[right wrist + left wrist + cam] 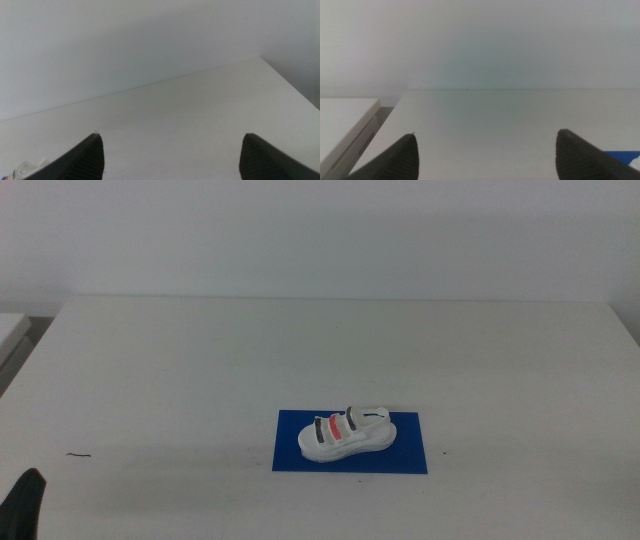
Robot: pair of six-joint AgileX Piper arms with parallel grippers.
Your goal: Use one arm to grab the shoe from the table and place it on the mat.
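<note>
On the mat (405,460) sits the shoe (346,434), seemingly upright.

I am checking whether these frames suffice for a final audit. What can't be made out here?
- Right gripper: absent from the middle view; its wrist view shows only two jaw tips, wide apart.
- Left gripper: the middle view's bottom edge crops it to a dark sliver; jaws apart in its wrist view.
- Shoe on the mat: strap detail too small; both wrist views crop it at the edge.
- Dark mark on the table: too small to identify.
</note>
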